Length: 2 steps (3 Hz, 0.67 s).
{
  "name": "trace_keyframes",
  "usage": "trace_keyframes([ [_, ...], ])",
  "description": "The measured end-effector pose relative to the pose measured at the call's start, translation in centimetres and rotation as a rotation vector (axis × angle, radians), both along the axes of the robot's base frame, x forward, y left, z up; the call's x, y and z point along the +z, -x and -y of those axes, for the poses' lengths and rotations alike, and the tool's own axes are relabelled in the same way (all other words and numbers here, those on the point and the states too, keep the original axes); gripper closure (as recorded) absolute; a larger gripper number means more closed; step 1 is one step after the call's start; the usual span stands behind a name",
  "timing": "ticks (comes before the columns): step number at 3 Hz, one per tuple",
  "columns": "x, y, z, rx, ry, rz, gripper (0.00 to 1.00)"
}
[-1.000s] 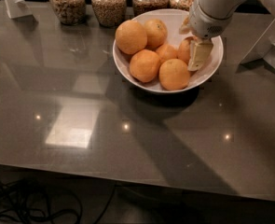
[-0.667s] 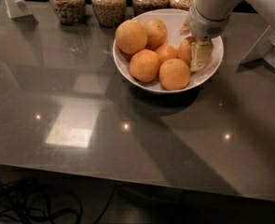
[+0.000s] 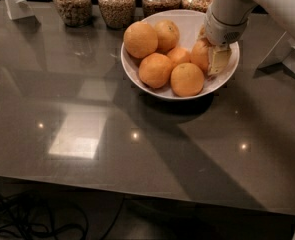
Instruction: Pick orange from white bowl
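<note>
The white bowl [image 3: 137, 69] stands at the back middle of the dark table and holds several oranges. My gripper [image 3: 210, 57] reaches down into the bowl's right side. It sits against the right side of a mid-sized orange [image 3: 199, 54], which it partly hides. The biggest round orange [image 3: 140, 39] lies at the bowl's left. A small one [image 3: 179, 55] lies in the middle, and two more [image 3: 155, 70] [image 3: 187, 79] lie at the front. Another orange [image 3: 167, 35] with a dark dot lies at the back.
Several glass jars of grain [image 3: 116, 5] stand in a row right behind the bowl. A white stand [image 3: 16, 3] is at the back left and another white object [image 3: 289, 59] at the right edge. Cables [image 3: 32, 219] lie on the floor below the table's front edge.
</note>
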<state>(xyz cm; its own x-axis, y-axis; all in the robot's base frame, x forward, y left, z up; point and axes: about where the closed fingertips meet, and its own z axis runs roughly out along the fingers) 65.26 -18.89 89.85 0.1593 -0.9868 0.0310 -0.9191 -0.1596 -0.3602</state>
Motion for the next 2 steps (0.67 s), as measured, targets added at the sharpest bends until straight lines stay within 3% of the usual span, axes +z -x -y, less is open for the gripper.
trace_keyframes([
  [2, 0.9, 2.4, 0.0, -0.077, -0.163, -0.076, 0.89],
])
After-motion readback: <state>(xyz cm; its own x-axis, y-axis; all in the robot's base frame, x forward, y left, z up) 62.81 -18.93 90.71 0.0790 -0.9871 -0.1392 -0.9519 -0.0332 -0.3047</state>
